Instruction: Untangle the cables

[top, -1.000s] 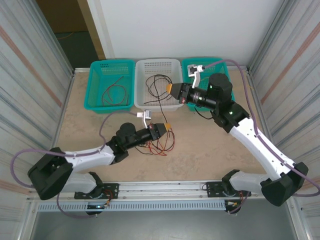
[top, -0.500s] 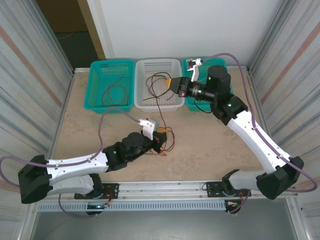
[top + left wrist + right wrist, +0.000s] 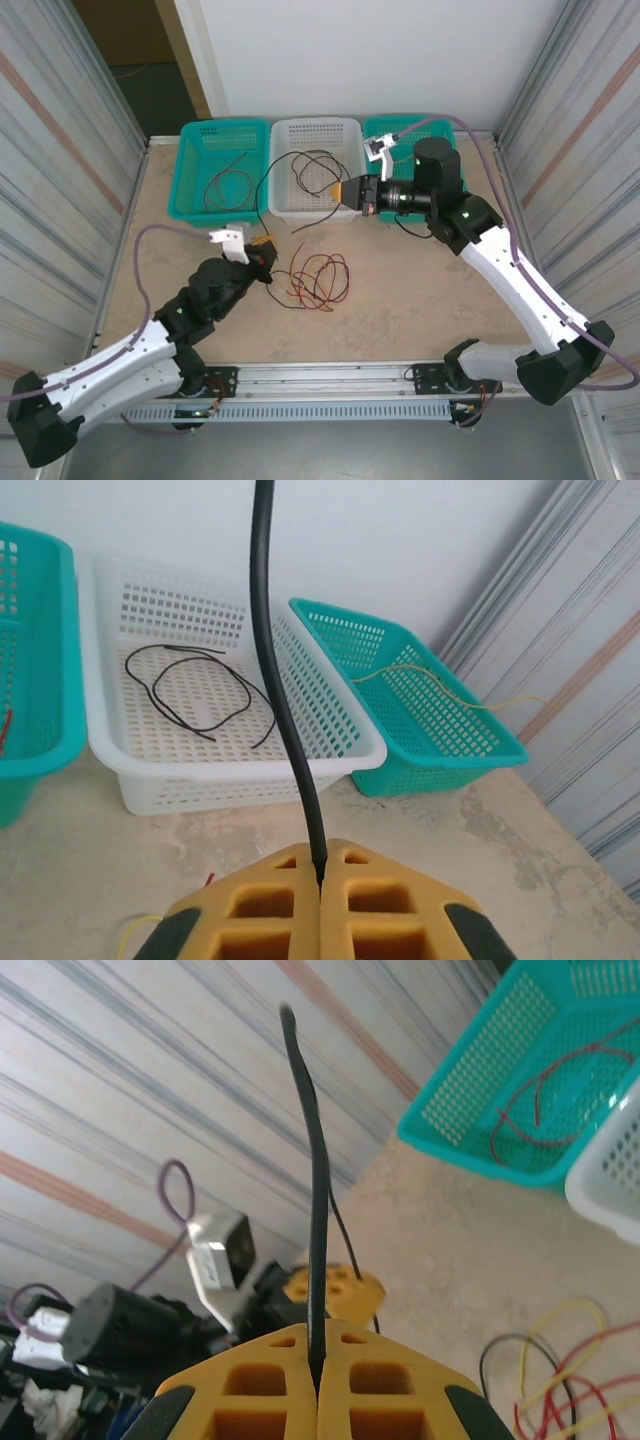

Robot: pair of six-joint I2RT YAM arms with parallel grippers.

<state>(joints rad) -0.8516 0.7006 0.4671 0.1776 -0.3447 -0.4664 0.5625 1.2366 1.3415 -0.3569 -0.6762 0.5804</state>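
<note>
The left claw (image 3: 263, 250) and right claw (image 3: 341, 188) are each clenched on one black cable (image 3: 262, 192), arcing between them. The other cables (image 3: 318, 280), red and yellow loops, lie on the counter (image 3: 420, 290) just beside the left claw. Parting slowly upward should free it; whether its tail snags there is hidden.

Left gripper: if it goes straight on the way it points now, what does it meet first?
Probably the white basket: the left gripper, shut on a black cable, aims at the right end of its near wall. Height is unclear, so it might pass over the rim instead.
</note>
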